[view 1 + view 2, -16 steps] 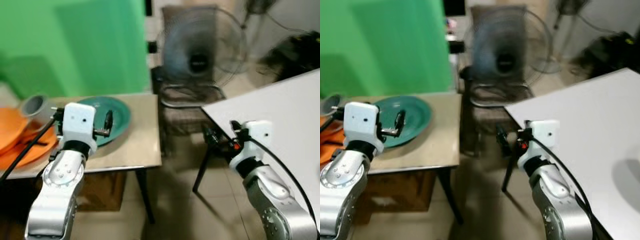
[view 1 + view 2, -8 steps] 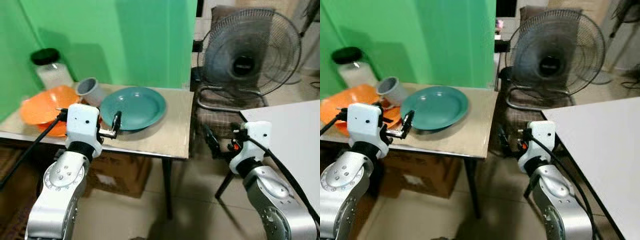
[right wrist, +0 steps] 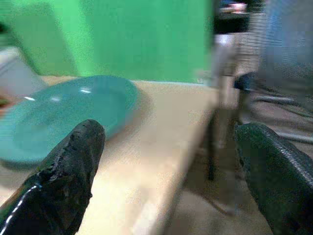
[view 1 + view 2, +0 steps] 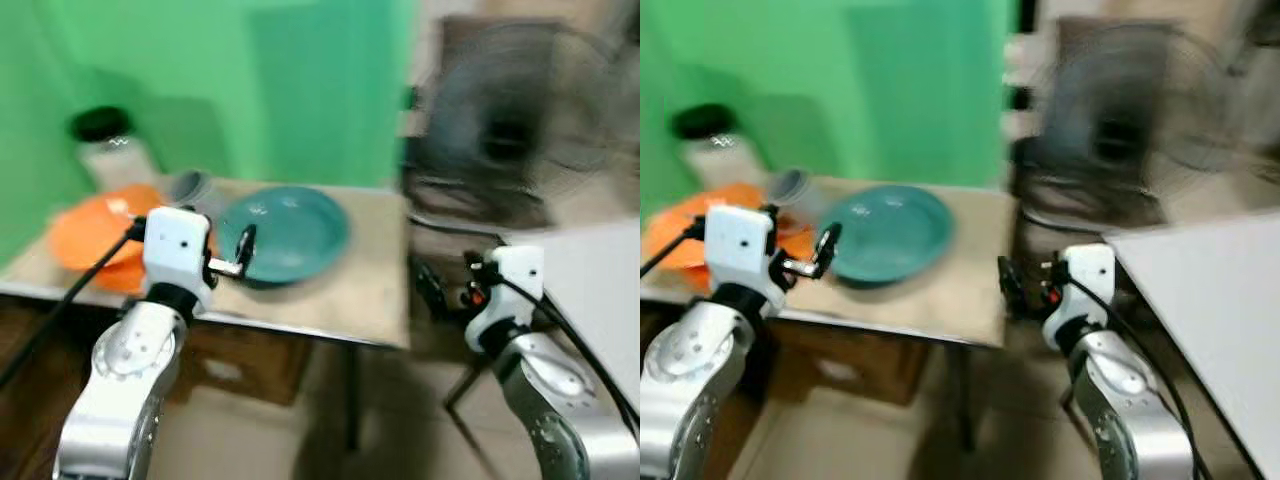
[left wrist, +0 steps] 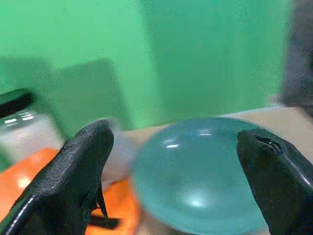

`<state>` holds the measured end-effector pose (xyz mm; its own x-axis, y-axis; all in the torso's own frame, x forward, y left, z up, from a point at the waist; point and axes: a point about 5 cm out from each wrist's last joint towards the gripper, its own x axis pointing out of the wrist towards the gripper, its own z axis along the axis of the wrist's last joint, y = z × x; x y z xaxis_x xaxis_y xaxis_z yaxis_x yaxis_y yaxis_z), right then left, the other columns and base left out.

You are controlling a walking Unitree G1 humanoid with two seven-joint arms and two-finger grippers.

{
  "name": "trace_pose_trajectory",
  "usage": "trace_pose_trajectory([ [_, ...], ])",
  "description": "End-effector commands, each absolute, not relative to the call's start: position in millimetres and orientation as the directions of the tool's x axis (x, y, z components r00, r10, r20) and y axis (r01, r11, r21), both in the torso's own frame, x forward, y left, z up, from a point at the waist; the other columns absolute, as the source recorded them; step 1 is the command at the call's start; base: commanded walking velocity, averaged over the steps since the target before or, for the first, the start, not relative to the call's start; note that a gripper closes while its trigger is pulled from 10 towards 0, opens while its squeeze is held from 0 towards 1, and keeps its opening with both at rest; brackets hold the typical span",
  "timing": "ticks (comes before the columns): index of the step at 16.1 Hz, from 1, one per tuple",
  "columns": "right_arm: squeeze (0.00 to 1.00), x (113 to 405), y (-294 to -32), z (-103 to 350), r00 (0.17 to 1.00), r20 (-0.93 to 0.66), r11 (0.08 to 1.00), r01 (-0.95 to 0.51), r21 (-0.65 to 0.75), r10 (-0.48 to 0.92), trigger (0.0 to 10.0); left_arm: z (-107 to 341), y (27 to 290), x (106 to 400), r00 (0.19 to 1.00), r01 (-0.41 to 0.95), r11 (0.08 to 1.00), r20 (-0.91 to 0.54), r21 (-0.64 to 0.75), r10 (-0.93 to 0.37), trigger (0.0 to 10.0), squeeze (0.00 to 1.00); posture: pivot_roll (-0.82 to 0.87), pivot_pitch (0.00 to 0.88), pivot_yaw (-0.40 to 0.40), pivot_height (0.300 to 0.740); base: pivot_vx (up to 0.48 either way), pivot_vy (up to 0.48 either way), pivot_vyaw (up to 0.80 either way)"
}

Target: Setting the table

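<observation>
Left eye view gives you a blurred scene, so read small detail with caution. At your far left, a clear jar with a black lid (image 4: 108, 150) stands at the back of the beige table (image 4: 345, 290), against the green wall (image 4: 290, 80). Just in front of it lie the orange plates (image 4: 90, 232), and a grey cup (image 4: 188, 185) sits between them and the teal plate (image 4: 290, 232), which rests flat on the table toward its right half. Your left gripper (image 5: 178, 161) hangs just short of the table's near edge, level with the teal plate; the left wrist view shows its fingers spread wide, with the plate framed in the gap and nothing held. Moving right, past the table's edge, a standing fan (image 4: 510, 130) is behind. Your right gripper (image 3: 168, 161) hangs off the table's right corner, fingers likewise spread apart and empty; its wrist view looks across the tabletop at the teal plate. At your far right, a white table (image 4: 1220, 300) begins.
</observation>
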<state>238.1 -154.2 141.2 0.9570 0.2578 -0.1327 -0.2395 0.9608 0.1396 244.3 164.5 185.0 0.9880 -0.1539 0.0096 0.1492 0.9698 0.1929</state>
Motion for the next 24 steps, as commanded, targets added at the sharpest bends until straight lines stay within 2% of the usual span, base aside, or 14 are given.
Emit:
trace_pose_trajectory([
  [1,0.00,239,-146,145,0.950,-0.107,0.944,-0.271,0.190,0.294,10.0,182,172,244,0.992,0.125,0.970,-0.012,0.208,-0.125,10.0,0.89,-0.07,0.030,0.036,0.740,0.289,0.000,0.00],
  [6,0.00,241,-146,145,0.949,-0.111,0.946,-0.274,0.174,0.296,10.0,182,170,244,0.991,0.135,0.968,-0.015,0.211,-0.135,10.0,0.88,-0.07,0.032,0.034,0.740,0.287,0.000,0.00],
  [10,0.00,243,-149,146,0.950,-0.122,0.942,-0.258,0.215,0.288,10.0,181,168,243,0.987,0.162,0.962,-0.022,0.218,-0.161,10.0,0.87,-0.07,0.033,0.033,0.740,0.195,0.000,0.00],
  [15,0.00,259,-157,155,0.936,-0.176,0.935,-0.258,0.243,0.304,10.0,180,162,238,0.953,0.301,0.922,-0.040,0.243,-0.300,10.0,0.86,-0.07,0.029,0.039,0.740,0.000,0.000,0.00],
  [16,1.00,268,-154,149,0.906,-0.261,0.923,-0.256,0.288,0.333,10.0,179,161,238,0.949,0.314,0.919,-0.049,0.239,-0.312,10.0,0.87,-0.08,0.028,0.043,0.740,0.000,0.000,0.00],
  [17,1.00,277,-151,145,0.884,-0.312,0.916,-0.251,0.312,0.348,10.0,177,160,239,0.946,0.323,0.916,-0.059,0.236,-0.318,10.0,0.87,-0.08,0.027,0.044,0.740,0.000,0.000,0.00],
  [19,1.00,306,-153,141,0.891,-0.355,0.912,-0.136,0.387,0.283,10.0,173,157,240,0.934,0.357,0.901,-0.085,0.245,-0.346,10.0,0.87,-0.08,0.023,0.045,0.740,0.000,0.000,0.00],
  [21,1.00,320,-153,141,0.897,-0.360,0.916,-0.106,0.387,0.256,10.0,171,155,240,0.925,0.379,0.892,-0.096,0.246,-0.367,10.0,0.87,-0.08,0.018,0.041,0.740,0.000,0.000,0.00],
  [23,0.98,339,-153,138,0.886,-0.405,0.923,-0.062,0.379,0.226,10.0,156,157,243,0.901,0.431,0.860,-0.188,0.272,-0.392,10.0,0.86,-0.08,0.015,0.031,0.740,0.000,0.000,0.00],
  [24,0.00,345,-153,137,0.879,-0.417,0.920,-0.056,0.389,0.230,10.0,150,158,247,0.894,0.443,0.853,-0.210,0.275,-0.397,10.0,0.86,-0.09,0.013,0.029,0.740,0.000,0.000,0.00],
])
